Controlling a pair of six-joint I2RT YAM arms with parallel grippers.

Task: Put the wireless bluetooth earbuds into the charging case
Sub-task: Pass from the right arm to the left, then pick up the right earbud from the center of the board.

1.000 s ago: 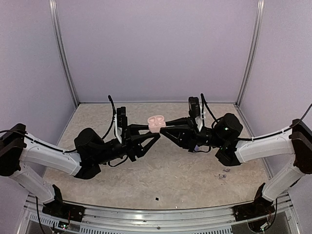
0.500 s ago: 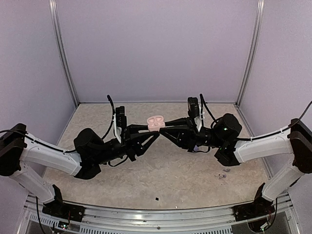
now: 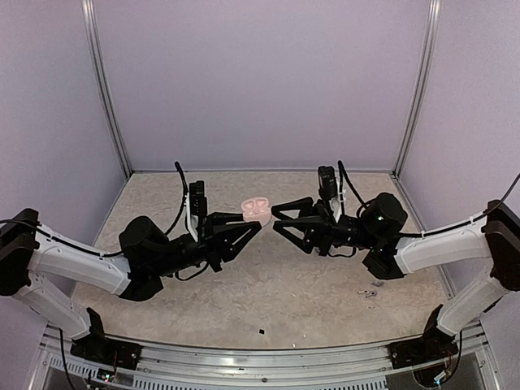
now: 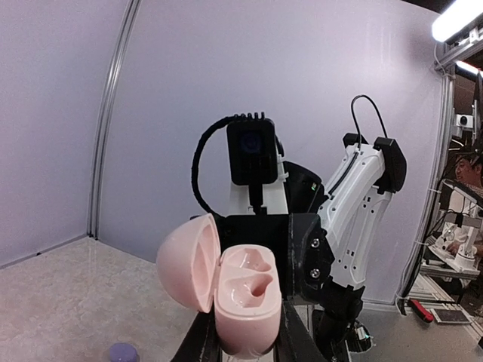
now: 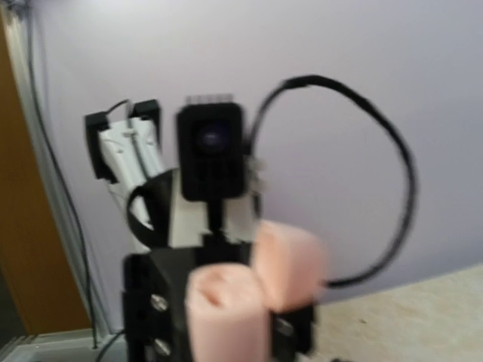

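Observation:
The pink charging case (image 3: 257,210) is held up above the table, lid open. My left gripper (image 3: 258,222) is shut on its base. In the left wrist view the case (image 4: 249,302) stands between my fingers (image 4: 202,343), lid swung to the left, both sockets empty. My right gripper (image 3: 275,219) is open and empty, just right of the case and apart from it. The right wrist view shows the case (image 5: 226,309) blurred; my own fingers are out of frame there. Tiny pale pieces (image 3: 372,288), which look like the earbuds, lie on the table at the right.
A small lilac round thing (image 4: 123,352) lies on the table below and to the right of the case. A black speck (image 3: 262,331) lies near the front edge. Lilac walls and metal posts (image 3: 108,89) close in the speckled table (image 3: 276,292).
My right gripper has let go of the case, drawn back to the right and opened. My left gripper has shifted slightly left with the case.

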